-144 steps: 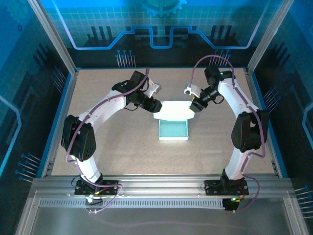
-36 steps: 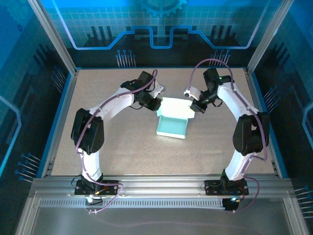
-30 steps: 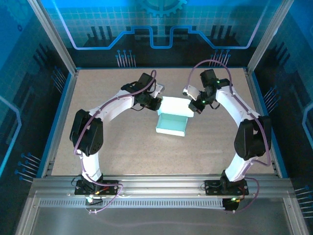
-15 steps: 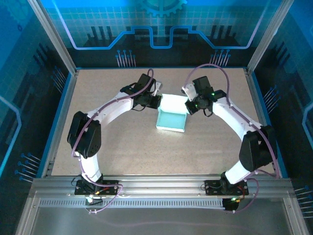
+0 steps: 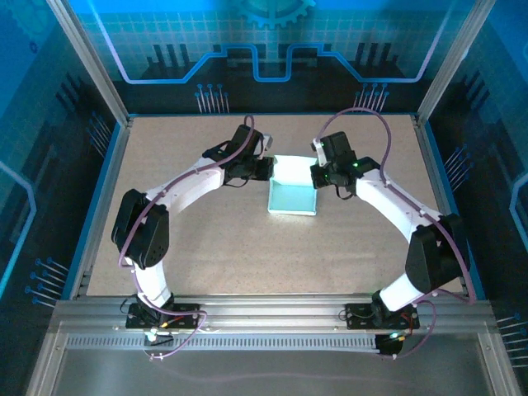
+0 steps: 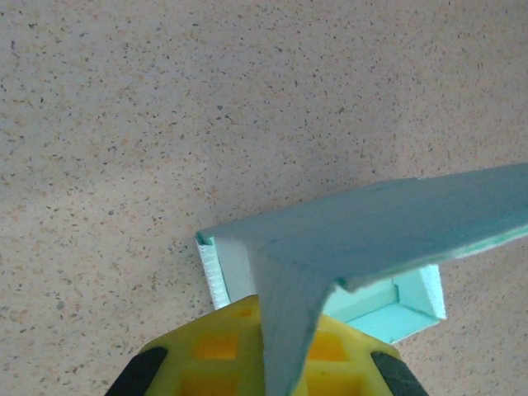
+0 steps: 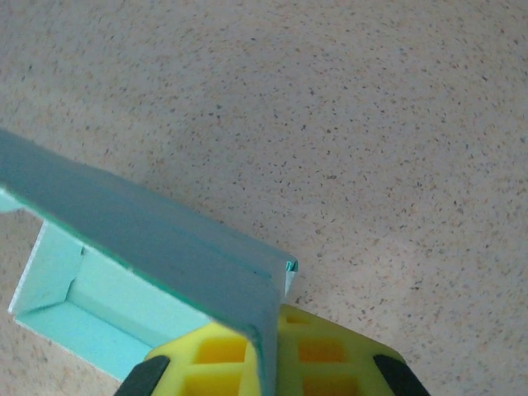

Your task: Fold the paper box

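Paper box (image 5: pixel 294 198): thin pale-blue card, open rectangular tray.

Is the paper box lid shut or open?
Open. The paper box shows its bare inside, and its lid flap stands raised above it.

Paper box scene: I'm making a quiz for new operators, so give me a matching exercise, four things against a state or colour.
1 left gripper
2 right gripper
3 paper box
4 table

A speckled beige
B shut on the lid's right end
C tray open, lid raised
D shut on the lid's left end

Pairs: 1-D, 2-B, 3-C, 4-A
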